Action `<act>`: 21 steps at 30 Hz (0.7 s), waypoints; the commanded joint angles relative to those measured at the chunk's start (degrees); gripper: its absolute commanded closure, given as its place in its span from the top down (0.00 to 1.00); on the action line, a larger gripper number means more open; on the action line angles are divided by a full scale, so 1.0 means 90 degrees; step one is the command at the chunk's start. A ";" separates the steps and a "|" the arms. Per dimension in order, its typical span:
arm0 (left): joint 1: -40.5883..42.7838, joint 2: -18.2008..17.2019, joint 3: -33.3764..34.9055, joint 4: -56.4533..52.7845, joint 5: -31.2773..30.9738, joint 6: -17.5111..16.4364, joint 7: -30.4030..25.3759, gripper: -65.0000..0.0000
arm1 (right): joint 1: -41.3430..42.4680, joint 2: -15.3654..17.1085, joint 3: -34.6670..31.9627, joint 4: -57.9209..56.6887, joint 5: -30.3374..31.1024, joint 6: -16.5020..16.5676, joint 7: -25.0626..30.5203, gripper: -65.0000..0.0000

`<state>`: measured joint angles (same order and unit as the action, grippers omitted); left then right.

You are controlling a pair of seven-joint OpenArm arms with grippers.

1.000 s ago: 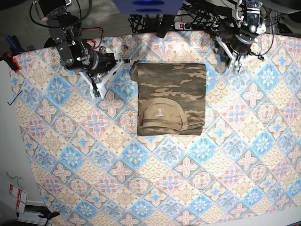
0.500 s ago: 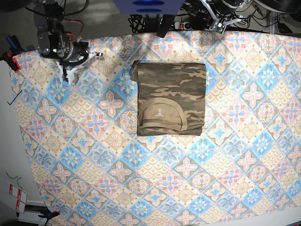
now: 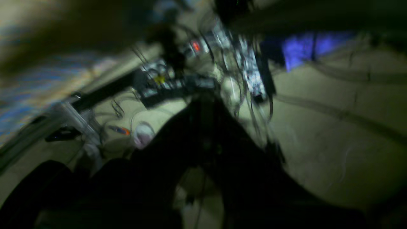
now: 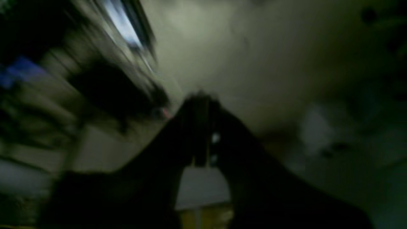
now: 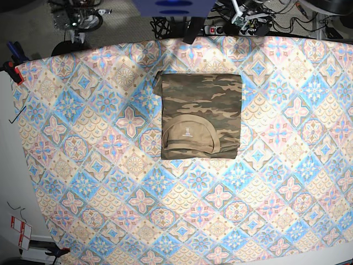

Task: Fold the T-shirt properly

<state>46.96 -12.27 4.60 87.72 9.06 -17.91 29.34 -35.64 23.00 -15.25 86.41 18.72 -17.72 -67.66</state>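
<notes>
Tablecloth (image 5: 83,165) covers the table | shirt (image 5: 199,113) lies folded square at its far middle, collar toward me | soft, light, limp; I'd judge pinching edges or corners works best | my left gripper (image 3: 203,105) clenched, empty | my right gripper (image 4: 200,105) clenched, empty.

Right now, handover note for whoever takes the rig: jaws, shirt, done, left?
Left gripper: jaws shut, holding nothing, off the table.
Right gripper: jaws shut, empty, off the table.
The camouflage fabric T-shirt lies as a neat folded rectangle, collar up, on the tile-patterned tablecloth, near its far middle.
Done: the fold looks complete.
Left: nothing obvious; maybe check the edges.
</notes>
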 commanded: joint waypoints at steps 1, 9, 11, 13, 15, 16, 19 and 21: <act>-0.0075 -0.0009 0.0119 -0.0209 0.0014 -0.0027 -0.0052 0.00 | 0.0097 0.0067 -0.0235 -0.0297 -0.0200 -0.0019 0.0099 0.02; -0.1569 -0.0009 0.0617 -0.2406 0.0053 -0.0027 -0.0052 0.00 | 0.1718 -0.0383 -0.2169 -0.4390 -0.0590 -0.0010 0.2238 0.02; -0.2087 -0.0009 0.0627 -0.3217 0.0053 -0.0027 -0.0061 0.00 | 0.2099 -0.0627 -0.2404 -0.5494 -0.0610 0.0000 0.3049 0.02; -0.2702 0.0001 0.0637 -0.4213 0.0024 -0.0046 -0.0227 0.00 | 0.2431 -0.0822 -0.2560 -0.6510 -0.0620 0.0000 0.3889 0.02; -0.3386 0.0001 0.0871 -0.5591 0.0004 -0.0046 -0.0745 0.00 | 0.2705 -0.0949 -0.2707 -0.7340 -0.0620 0.0000 0.4787 0.02; -0.3689 0.0011 0.1017 -0.6333 0.0004 -0.0046 -0.1028 0.00 | 0.2822 -0.0988 -0.2785 -0.7643 -0.0620 0.0000 0.5198 0.02; -0.4617 0.0079 0.1574 -0.8423 -0.0005 -0.0037 -0.2240 0.00 | 0.3007 -0.1027 -0.2961 -0.8258 -0.0620 0.0000 0.6643 0.02; -0.4812 0.0157 0.1858 -0.8853 0.0053 -0.0037 -0.2894 0.00 | 0.3007 -0.1027 -0.2970 -0.8405 -0.0620 0.0000 0.7522 0.02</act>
<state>3.57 -11.03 21.21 8.03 9.45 -17.89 3.53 -7.92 13.37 -41.91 11.00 12.82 -17.58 1.23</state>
